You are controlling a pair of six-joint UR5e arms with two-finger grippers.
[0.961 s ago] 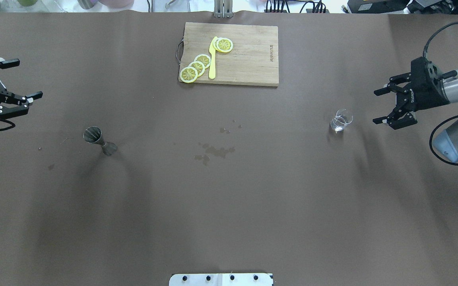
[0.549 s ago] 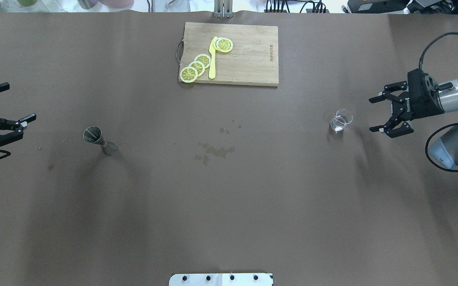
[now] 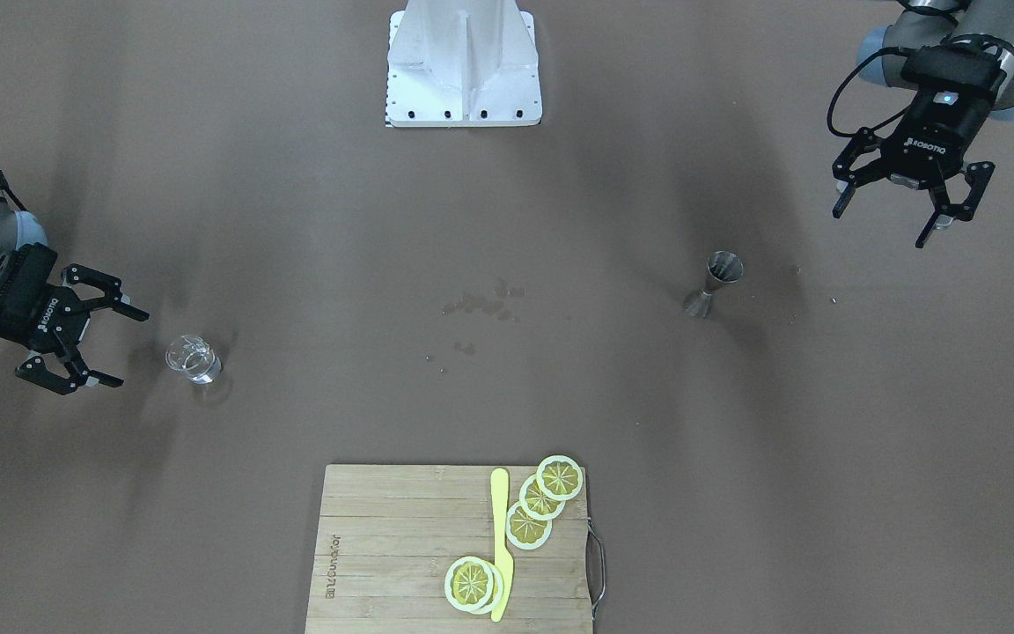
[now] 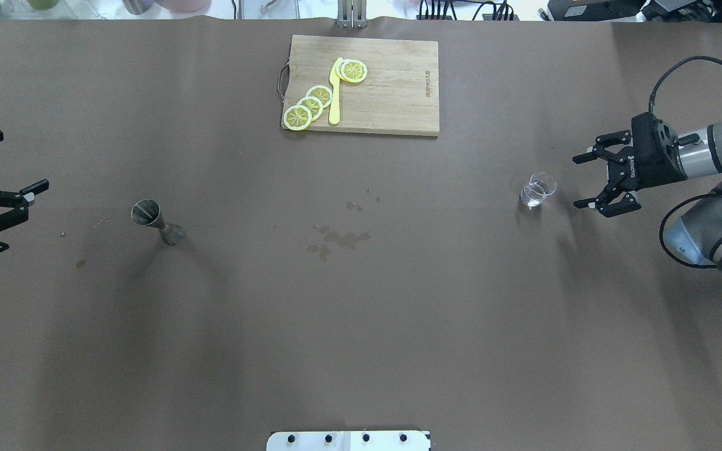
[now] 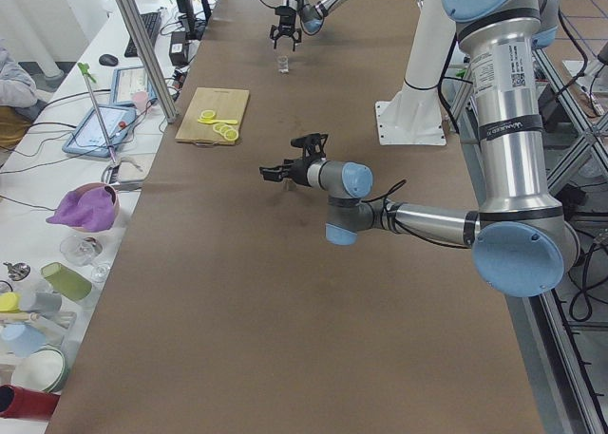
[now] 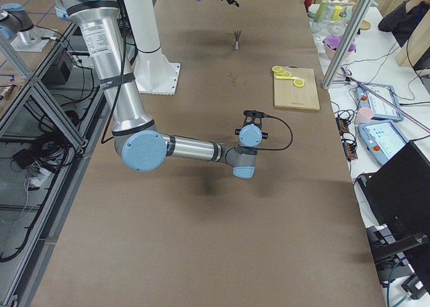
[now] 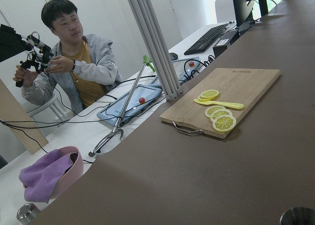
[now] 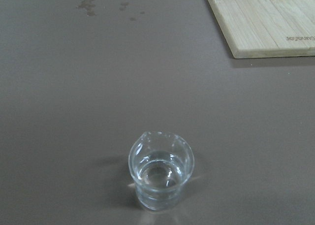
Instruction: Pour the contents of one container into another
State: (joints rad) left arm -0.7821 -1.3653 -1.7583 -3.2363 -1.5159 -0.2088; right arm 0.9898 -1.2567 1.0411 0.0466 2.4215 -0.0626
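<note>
The glass (image 4: 538,190) stands upright on the worktop (image 4: 361,326), toward the robot's right, with a little clear liquid in it. Just beside it, on the outer side, the right fingers (image 4: 586,202) are spread wide and empty, angled downward and pointing straight at it. The wrist view shows the glass (image 8: 161,171) centred ahead, so I judge that a short, straight push inward would bring one finger to each side of it.

The metal jigger (image 4: 157,222) stands upright, well apart, across the worktop toward the robot's left. The left fingers (image 4: 35,186) are also open and empty, near the jigger but not at it. The right arm is plainly the nearer one to the glass.
</note>
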